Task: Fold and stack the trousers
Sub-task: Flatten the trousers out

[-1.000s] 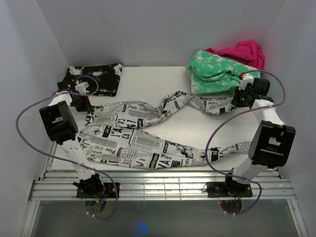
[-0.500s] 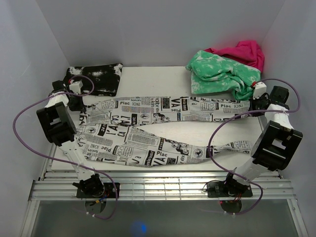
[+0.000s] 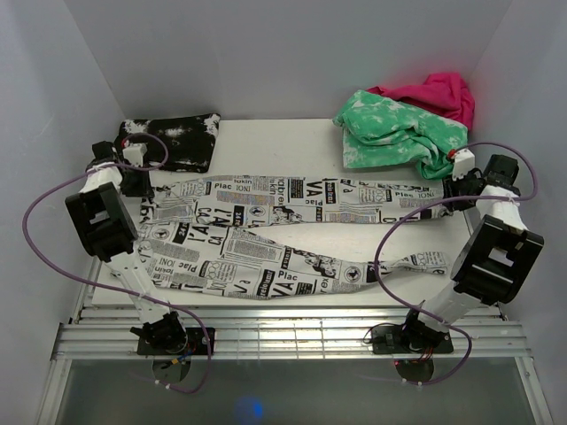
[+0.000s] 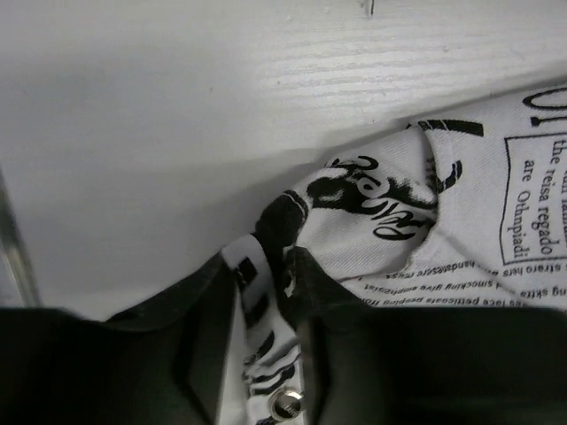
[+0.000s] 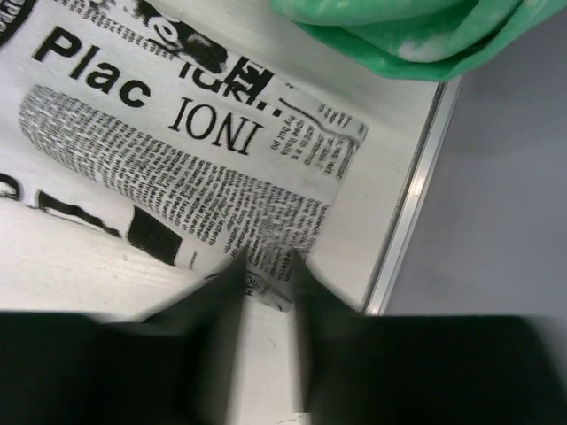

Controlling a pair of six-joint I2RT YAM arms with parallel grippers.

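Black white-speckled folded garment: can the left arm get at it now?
Probably: the black white-speckled folded garment lies beyond the left gripper, nothing between, though that gripper is only now letting go of the white newspaper-print cloth trousers.

Trousers lie across the table, waist at left, two legs running right: one far, one near, with a gap between them mid-table. Left gripper sits at the waist's far-left corner and right gripper at the far leg's right end, each letting go of the cloth. Folded garment lies at the far-left corner, behind the waist. Crumpled garment lies far right, just behind the far leg, with bunched cloth behind it.
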